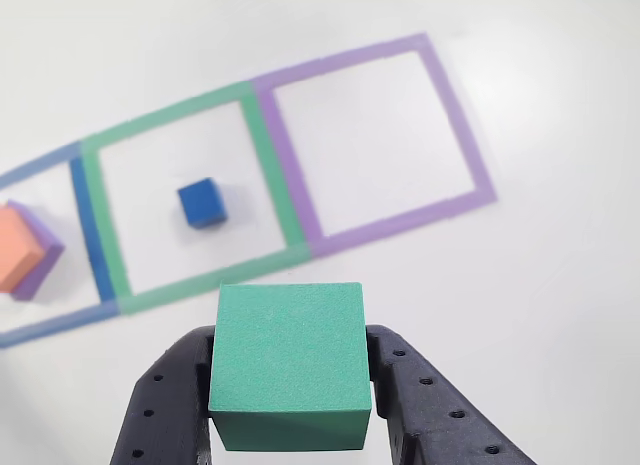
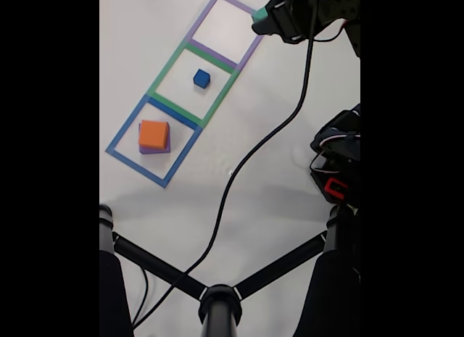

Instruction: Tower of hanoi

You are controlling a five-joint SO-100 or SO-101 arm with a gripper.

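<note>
My gripper (image 1: 290,385) is shut on a green cube (image 1: 290,360), held above the table in the other view. In the fixed view the gripper (image 2: 262,18) carries the green cube (image 2: 259,14) at the right edge of the purple square (image 2: 222,24). A small blue cube (image 1: 202,203) (image 2: 201,78) lies inside the green square (image 1: 265,165) (image 2: 191,80). An orange cube (image 1: 18,247) (image 2: 153,133) sits on a purple cube (image 1: 40,260) (image 2: 154,148) in the blue square (image 1: 92,235) (image 2: 154,142). The purple square (image 1: 370,135) holds nothing.
A black cable (image 2: 268,134) runs across the white table from the arm toward a black tripod stand (image 2: 219,302) at the bottom. The arm's base (image 2: 337,156) stands at the right edge.
</note>
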